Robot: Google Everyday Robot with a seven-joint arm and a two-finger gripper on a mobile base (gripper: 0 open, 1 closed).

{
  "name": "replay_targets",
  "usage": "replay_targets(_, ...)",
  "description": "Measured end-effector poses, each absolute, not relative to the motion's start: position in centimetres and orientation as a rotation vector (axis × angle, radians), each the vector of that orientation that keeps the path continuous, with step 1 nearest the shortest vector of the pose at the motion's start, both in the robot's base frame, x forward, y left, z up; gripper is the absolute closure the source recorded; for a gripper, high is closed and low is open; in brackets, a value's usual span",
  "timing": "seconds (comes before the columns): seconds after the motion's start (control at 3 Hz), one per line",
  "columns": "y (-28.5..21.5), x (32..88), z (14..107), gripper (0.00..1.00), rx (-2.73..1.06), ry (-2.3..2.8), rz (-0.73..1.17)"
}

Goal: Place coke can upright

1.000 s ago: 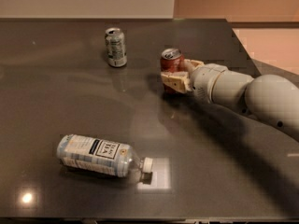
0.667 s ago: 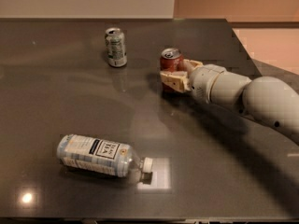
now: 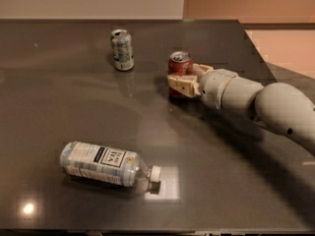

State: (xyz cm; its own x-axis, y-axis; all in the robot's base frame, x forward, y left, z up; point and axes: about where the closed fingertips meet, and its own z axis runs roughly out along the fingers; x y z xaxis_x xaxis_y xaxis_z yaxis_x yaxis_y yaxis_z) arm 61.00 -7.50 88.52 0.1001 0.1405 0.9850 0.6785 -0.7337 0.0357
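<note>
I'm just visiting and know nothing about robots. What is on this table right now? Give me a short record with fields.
coke can: upright, right of the table's centre
claw: at the coke can, reaching in from the right
pale green-white can: upright, apart, farther back and left
plastic bottle: lying on its side near the front, cap pointing right
table: dark, glossy

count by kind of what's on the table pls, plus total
Cans: 2, the red coke can standing upright with the gripper opening around it, and a pale green-white can upright farther left.
Bottles: 1, a clear labelled plastic bottle lying on its side near the front edge.
Total: 3 things on the dark table.
</note>
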Motion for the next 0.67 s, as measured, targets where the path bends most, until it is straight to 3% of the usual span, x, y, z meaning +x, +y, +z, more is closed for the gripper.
replay_targets(0.33,-7.59,60.94,88.18,0.13,-1.950,-0.772,-1.647)
replay_targets(0.67,-7.39,60.93,88.23,0.00,-1.948,-0.772,-1.644)
